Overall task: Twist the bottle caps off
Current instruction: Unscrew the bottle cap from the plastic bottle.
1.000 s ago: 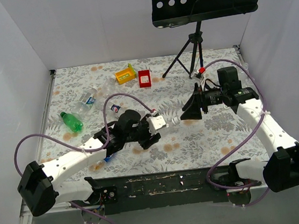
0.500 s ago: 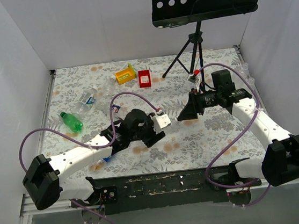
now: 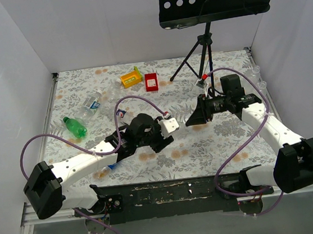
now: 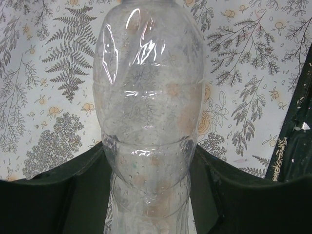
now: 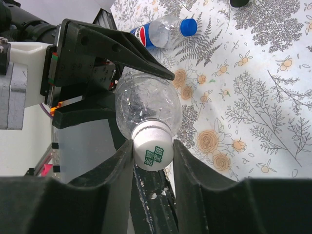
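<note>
The cloth (image 4: 48,73) is white, printed with grey ferns and small orange blossoms. The nearest bottle (image 4: 148,97) is clear, its cap (image 5: 152,146) white with a green mark. Beyond lie a green bottle (image 3: 74,127), a yellow tray (image 3: 131,77) and a red tray (image 3: 151,82).

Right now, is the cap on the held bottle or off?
On: the white cap sits on the bottle neck, between the fingers of the right gripper.

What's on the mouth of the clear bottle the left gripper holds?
A white cap with a green mark, pinched by the right gripper. It covers the mouth and threads of the clear bottle; the left gripper hides its base.
</note>
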You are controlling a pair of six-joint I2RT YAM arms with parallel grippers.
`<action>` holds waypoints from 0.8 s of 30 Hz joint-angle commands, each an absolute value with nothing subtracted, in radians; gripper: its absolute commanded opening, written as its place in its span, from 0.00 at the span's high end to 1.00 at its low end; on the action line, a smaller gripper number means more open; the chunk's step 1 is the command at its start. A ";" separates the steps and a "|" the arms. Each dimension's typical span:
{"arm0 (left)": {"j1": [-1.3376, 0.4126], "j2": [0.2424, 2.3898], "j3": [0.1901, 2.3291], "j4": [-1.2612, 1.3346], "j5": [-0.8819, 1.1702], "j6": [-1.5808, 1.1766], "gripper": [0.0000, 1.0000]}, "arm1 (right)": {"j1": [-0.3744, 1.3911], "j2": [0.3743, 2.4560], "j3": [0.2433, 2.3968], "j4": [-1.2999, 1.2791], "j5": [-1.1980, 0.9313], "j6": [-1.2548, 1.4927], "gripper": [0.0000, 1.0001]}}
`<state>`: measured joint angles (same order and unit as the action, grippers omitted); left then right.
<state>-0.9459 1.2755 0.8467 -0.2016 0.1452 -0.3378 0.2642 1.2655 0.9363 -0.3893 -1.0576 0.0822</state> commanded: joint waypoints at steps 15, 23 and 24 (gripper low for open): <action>-0.887 1.146 0.782 -0.173 0.453 -0.380 0.86 | 0.334 1.282 1.101 -0.772 -1.186 -0.657 0.91; -0.773 1.172 0.804 -0.233 0.795 -0.425 0.85 | 0.439 1.241 1.169 -0.881 -1.029 -1.128 0.92; -0.773 1.170 0.804 -0.235 0.793 -0.425 0.85 | 0.440 1.226 1.161 -0.862 -1.020 -1.117 0.92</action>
